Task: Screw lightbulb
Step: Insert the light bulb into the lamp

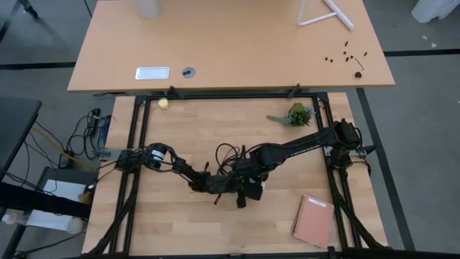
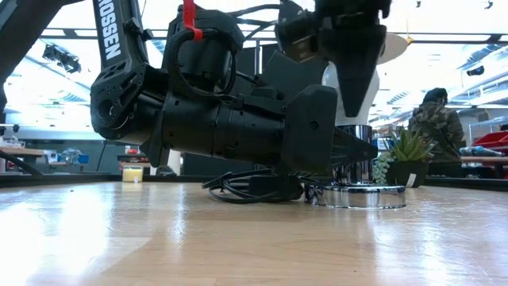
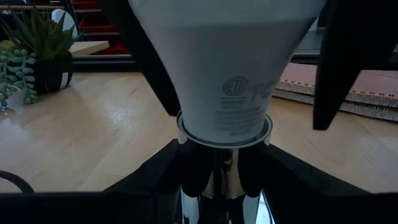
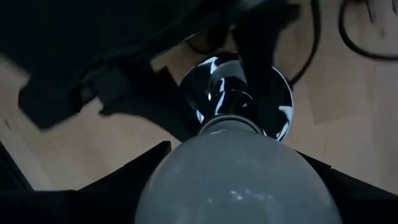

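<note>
standing upright at table centre, the lightbulb (image 3: 224, 74) sits in the socket (image 4: 239, 93); right gripper (image 4: 236, 186) clasps it from 12 o'clock (axis vertical), left gripper (image 3: 221, 177) clamps the socket neck.

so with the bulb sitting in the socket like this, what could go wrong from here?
1. The left end effector holds the chrome socket stem just under the lightbulb; if that hold slips, the socket base could spin with the bulb.
2. The right end effector straddles the bulb's dome; a tilted twist may cross-thread it.
3. The black cord lies coiled beside the base and could snag.
</note>
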